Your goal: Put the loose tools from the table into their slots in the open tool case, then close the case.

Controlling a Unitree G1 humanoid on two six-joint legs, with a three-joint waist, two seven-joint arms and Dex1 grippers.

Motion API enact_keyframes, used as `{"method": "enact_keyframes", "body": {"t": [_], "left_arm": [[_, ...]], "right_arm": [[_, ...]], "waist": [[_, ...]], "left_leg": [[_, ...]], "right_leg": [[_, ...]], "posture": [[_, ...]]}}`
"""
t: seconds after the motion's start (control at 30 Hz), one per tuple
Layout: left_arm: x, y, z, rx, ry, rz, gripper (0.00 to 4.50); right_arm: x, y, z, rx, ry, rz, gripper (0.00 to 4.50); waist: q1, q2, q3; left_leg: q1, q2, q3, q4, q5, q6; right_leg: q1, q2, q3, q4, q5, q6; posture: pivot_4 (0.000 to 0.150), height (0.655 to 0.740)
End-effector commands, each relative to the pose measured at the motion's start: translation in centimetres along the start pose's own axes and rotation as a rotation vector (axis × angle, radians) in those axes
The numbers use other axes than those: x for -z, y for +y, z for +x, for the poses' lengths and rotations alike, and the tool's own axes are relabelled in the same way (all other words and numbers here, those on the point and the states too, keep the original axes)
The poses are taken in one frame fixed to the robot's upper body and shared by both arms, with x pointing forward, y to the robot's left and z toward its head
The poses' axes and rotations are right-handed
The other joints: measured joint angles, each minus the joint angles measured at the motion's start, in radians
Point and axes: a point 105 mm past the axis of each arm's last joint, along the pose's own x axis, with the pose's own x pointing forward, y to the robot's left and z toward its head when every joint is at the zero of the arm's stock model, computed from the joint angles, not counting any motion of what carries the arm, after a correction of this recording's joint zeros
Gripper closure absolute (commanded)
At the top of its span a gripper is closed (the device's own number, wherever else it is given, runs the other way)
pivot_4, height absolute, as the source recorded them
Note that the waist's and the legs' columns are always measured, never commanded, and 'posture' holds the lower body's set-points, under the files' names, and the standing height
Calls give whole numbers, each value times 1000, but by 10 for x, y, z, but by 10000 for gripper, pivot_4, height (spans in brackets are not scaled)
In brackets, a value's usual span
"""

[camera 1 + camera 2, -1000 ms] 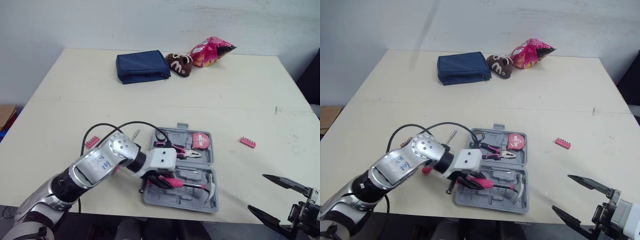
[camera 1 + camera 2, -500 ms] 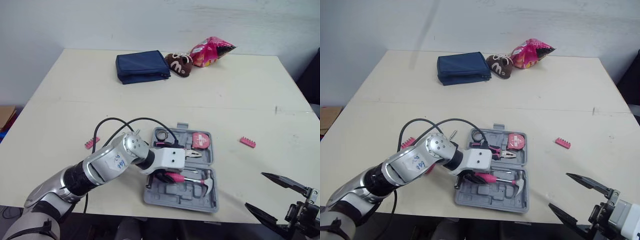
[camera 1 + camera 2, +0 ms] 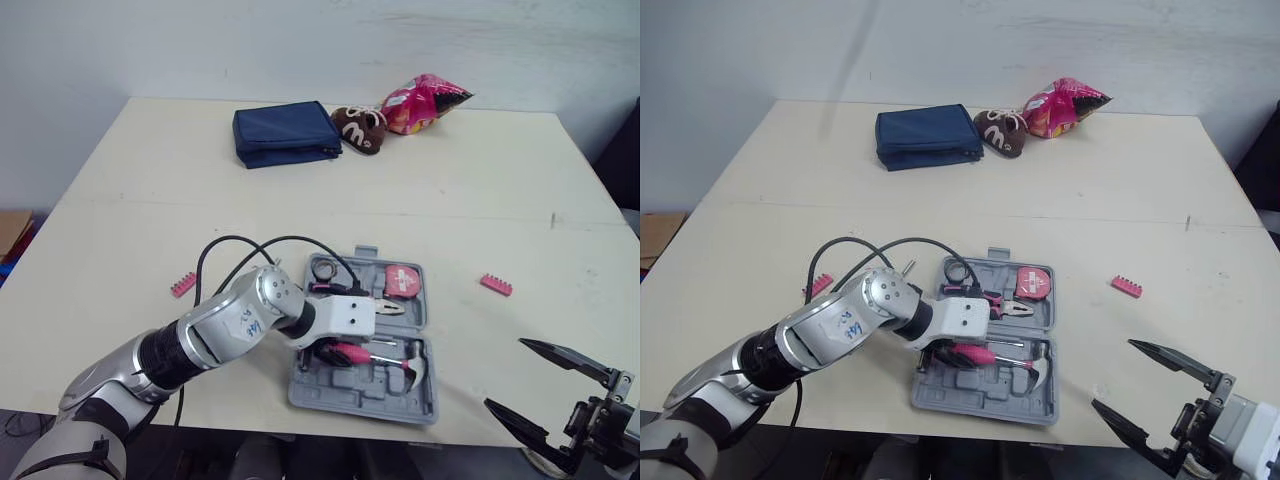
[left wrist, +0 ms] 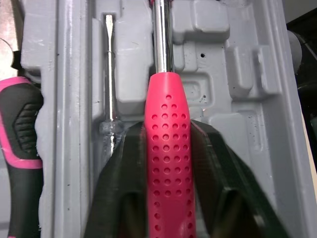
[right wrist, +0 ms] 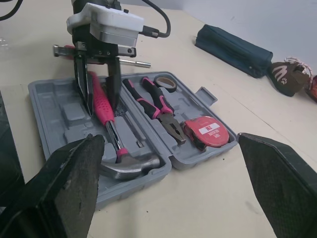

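Left end effector (image 4: pixel 166 134) – clamped on the pink handle of the hammer (image 5: pixel 131 161), fingers either side. The hammer lies along the near row of the open tool case (image 3: pixel 350 396), head at the near right corner; I cannot tell whether it is fully seated. Pliers (image 5: pixel 158 106) and tape measure (image 5: pixel 208 131) sit in the far row. The case rests at the near edge of the counter (image 3: pixel 450 200). Loose on the counter – one pink bit holder (image 3: pixel 183 287) left of the case, another (image 3: pixel 495 284) to its right. Right end effector (image 3: pixel 503 372) is spread wide, empty, well apart from the case
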Motion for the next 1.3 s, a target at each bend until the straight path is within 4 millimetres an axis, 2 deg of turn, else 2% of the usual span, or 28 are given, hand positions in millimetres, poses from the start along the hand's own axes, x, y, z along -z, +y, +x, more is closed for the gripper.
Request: {"method": "enact_keyframes", "body": {"t": [0.03, 0.17, 0.3, 0.43, 0.53, 0.57, 0.77, 0.97, 1.17, 1.3], "left_arm": [[-25, -7, -14, 23, -107, 82, 16687], [-29, -10, -28, 54, -191, 132, 16687], [-28, -8, -32, 53, -316, 176, 16687], [-32, -7, -29, 51, -568, 143, 28672], [-21, -4, -16, 17, -598, 160, 43309], [-17, -4, -12, 19, -586, 166, 44301], [0, 0, 13, 0, -493, 151, 44301], [9, -4, 19, 12, -439, 135, 44301], [14, 10, 22, -92, -401, 86, 44301], [23, 9, 22, -86, -367, 65, 44301]], "right_arm": [[-5, 1, 0, 8, -14, -8, 0], [-5, 0, 1, 6, -14, -5, 0], [-5, -2, 3, 8, -17, -5, 0], [-4, -2, 4, 11, -18, -1, 0], [-4, -1, 5, 13, -18, 0, 0], [-4, -1, 5, 14, -18, 0, 0], [-5, -1, 5, 20, -15, -2, 0], [-5, -1, 4, 29, -11, -2, 0], [-4, -1, 6, 31, -15, -2, 0], [-4, -1, 5, 32, -16, -3, 0]], "waist": [[0, 0, 0], [-4, 1, 0], [-2, 1, 0], [-1, 0, 0], [0, 0, 0], [-1, 0, 0], [-1, 1, 0], [-3, 1, 0], [-2, 1, 0], [-2, 1, 0]], "left_leg": [[0, 0, 0, 0, 0, 0], [0, 0, 0, 0, 0, 0], [0, 0, 0, 0, 0, 0], [0, 0, 0, 1, -1, 1], [0, 0, 0, 2, -2, 2], [0, 0, 0, 2, -2, 2], [0, 0, 0, 2, -2, 3], [0, 1, 0, 1, -3, 3], [0, 0, 0, 2, -3, 4], [0, 0, 0, 1, -3, 4]], "right_leg": [[0, 0, 0, 0, 0, 0], [0, 0, 0, 0, 0, 0], [0, 0, 0, 0, 0, 0], [0, 0, 0, 0, 0, 0], [0, 0, 0, 0, 0, 0], [0, 0, 0, 0, 0, 0], [0, 0, 0, 0, 0, 0], [0, 0, 0, 0, 0, 0], [1, 0, 0, 0, 0, 0], [1, 0, 0, 0, 0, 0]], "posture": [[1500, 7400], [1500, 7400], [1500, 7400], [1500, 7400], [1500, 7400], [1500, 7400], [1500, 7400], [1500, 7400], [1500, 7400], [1500, 7400]]}}
